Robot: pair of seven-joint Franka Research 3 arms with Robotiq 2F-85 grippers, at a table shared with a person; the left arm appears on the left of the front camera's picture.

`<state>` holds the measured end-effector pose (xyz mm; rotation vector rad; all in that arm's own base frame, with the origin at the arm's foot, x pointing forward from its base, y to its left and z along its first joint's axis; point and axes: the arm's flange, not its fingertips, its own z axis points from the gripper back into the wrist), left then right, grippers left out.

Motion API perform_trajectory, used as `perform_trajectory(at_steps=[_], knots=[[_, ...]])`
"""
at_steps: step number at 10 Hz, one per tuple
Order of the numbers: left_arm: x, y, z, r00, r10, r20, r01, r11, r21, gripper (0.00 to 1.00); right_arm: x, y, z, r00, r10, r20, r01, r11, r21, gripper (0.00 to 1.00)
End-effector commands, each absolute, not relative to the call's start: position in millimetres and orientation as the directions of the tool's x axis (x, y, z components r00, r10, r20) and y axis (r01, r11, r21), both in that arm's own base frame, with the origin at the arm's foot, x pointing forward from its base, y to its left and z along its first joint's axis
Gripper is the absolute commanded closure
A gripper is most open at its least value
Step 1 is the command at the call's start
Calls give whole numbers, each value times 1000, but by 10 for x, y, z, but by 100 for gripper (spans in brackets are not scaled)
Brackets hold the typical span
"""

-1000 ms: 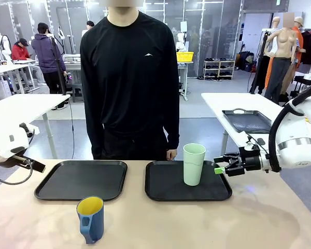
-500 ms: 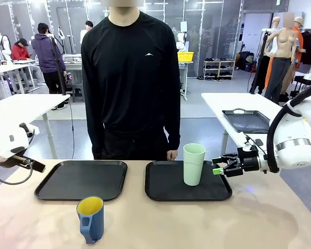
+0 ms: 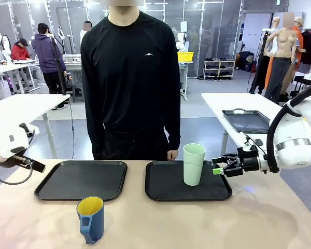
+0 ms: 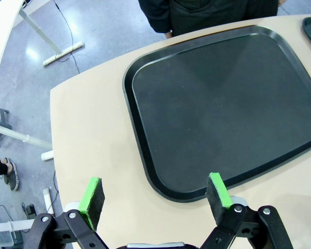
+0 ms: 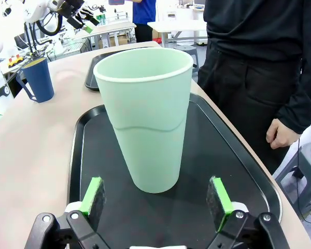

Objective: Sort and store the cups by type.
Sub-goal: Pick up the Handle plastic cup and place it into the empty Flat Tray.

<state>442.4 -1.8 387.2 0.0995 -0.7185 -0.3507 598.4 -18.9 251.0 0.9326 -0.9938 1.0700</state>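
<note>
- Tumbler [image 3: 194,164] – pale mint, upright, long axis vertical – stands on the right tray [image 3: 160,193], just beside the right tool [image 3: 218,165], which points at it sideways from the tray's outer edge.
- In the right wrist view the tumbler [image 5: 147,119] sits straight ahead of that tool [image 5: 155,199], centred between pads spread wider than its base; nothing is gripped.
- The blue mug [image 3: 91,218] stands upright on the bare tabletop [image 3: 259,218], in front of the left tray [image 3: 80,179] and nearer the left arm.
- The left tool [image 4: 154,192] gapes empty above that tray's edge.
- Compared with a second ago, the right tool has crept slightly toward the tumbler; both cups are unmoved.
</note>
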Motion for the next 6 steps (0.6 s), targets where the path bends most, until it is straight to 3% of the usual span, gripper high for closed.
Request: perform_trajectory(at_steps=[1,4,6], knots=[[4422,-11,3874,696,-352,626,282,936,212,0,6006,-177,2513,171,247,954,-969,218,117,0],[4422,-11,3874,696,-352,626,282,936,212,0,5984,-189,2510,175,251,952,-968,221,120,0],[4422,-11,3874,696,-352,626,282,936,212,0,5524,-226,2974,117,393,912,-967,253,15,0]])
